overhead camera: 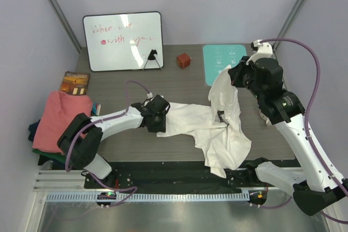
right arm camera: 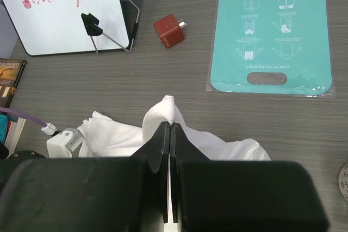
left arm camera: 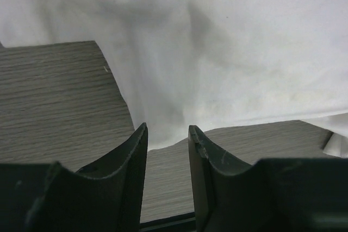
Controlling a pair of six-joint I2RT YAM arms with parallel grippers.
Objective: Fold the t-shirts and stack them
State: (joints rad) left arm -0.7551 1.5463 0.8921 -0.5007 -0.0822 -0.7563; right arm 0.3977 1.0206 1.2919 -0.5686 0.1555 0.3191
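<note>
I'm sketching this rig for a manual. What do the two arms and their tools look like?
Both arms have white links joined by bulky black joints: the left arm and the right arm. A purple cable loops along each. The left tool has two dark curved fingers tapering to tips; the right tool looks the same, black and matte.

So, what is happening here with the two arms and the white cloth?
The two arms are working on a white t-shirt that lies crumpled on the table. The right end effector is shut on a fold of it and holds that part raised. The left end effector is low at the shirt's left edge, with its jaws apart and nothing between them. A salmon-pink t-shirt tops a pile at the table's left edge. The white one is not yet folded.
</note>
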